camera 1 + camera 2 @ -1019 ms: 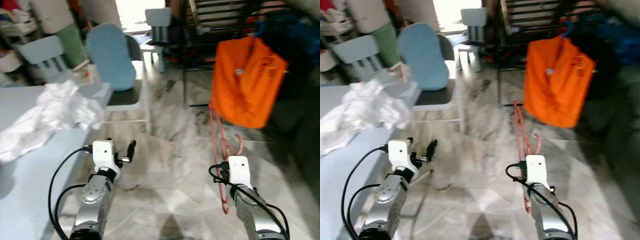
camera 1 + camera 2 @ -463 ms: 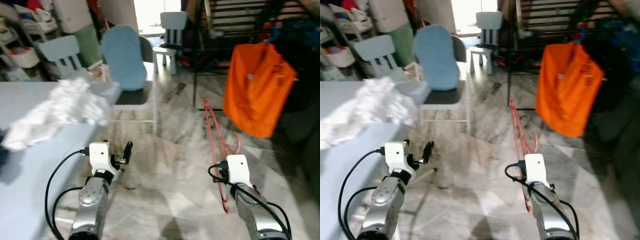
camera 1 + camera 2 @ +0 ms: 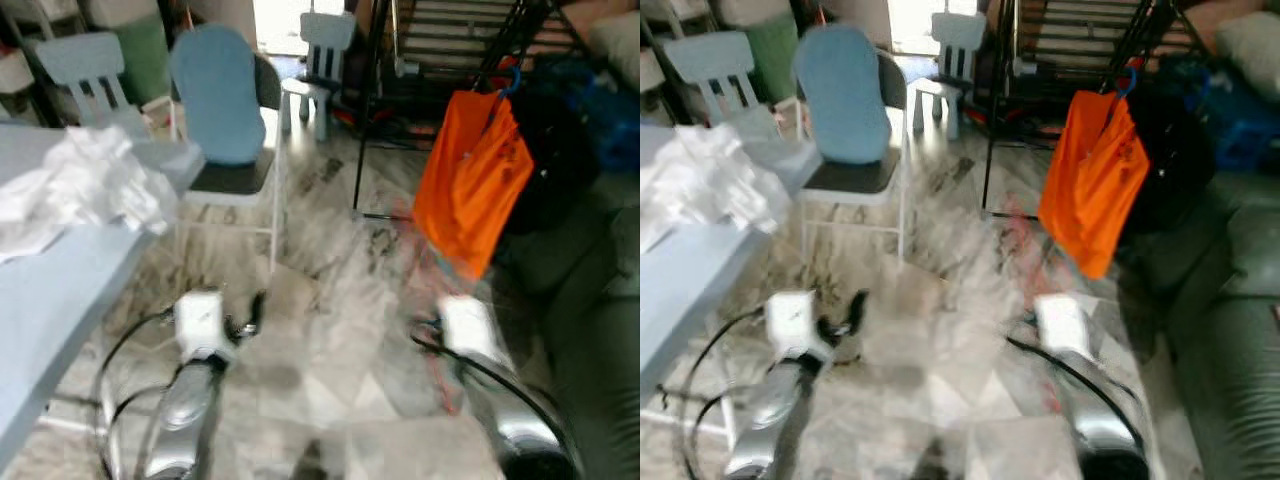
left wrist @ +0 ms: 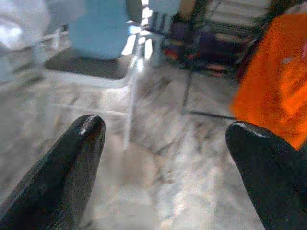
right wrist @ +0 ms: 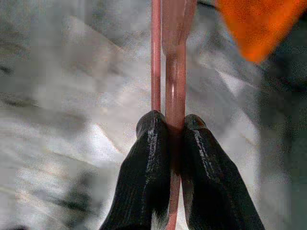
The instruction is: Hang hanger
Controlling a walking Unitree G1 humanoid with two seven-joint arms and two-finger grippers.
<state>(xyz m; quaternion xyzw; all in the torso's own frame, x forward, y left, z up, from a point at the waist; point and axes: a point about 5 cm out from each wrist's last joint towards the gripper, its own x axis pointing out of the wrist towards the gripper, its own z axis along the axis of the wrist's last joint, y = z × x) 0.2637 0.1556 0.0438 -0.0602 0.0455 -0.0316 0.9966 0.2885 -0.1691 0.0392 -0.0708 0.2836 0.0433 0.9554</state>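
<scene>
A thin pink hanger (image 5: 175, 72) is clamped between the two black fingers of my right gripper (image 5: 175, 122), which is shut on it low at the right. In the left eye view the hanger is only a faint reddish blur (image 3: 428, 262) rising from the blurred right wrist (image 3: 465, 325). Ahead to the right stands a black clothes rack (image 3: 365, 110); an orange shirt (image 3: 470, 185) hangs from it on a blue hook. My left gripper (image 4: 165, 129) is open and holds nothing, low on the left over the marble floor.
At left is a light blue table (image 3: 60, 270) with a crumpled white cloth (image 3: 85, 180) on it. A chair with a blue back (image 3: 215, 95) stands behind it, small pale chairs farther back. A dark green sofa (image 3: 600, 330) fills the right side.
The whole picture has shifted and blurred, so the camera is moving; the rack and orange shirt now sit nearer the middle. Both arms keep their pose, and the hanger stays gripped.
</scene>
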